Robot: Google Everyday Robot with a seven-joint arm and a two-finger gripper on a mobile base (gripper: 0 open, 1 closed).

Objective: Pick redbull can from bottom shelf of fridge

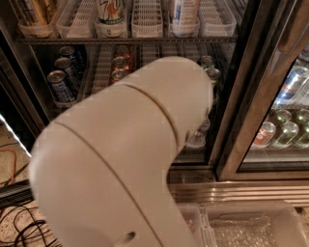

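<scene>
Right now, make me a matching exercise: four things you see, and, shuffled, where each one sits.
1. blue soda cans
2. robot arm
3. cables
4. green-and-white can

A. on the top rack in view
B. on the floor, lower left
C. far left, under that rack
D. centre, filling the picture

Pairs: 1-C, 2-D, 3-B, 4-A. The gripper is out of view; the arm blocks the lower racks.

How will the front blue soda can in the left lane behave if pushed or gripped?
The blue soda can stands upright, taller than wide, so a high push would probably tip it. Its shiny metal wall is likely slippery; being round, it would roll once down. The gripper is hidden behind the arm.
</scene>
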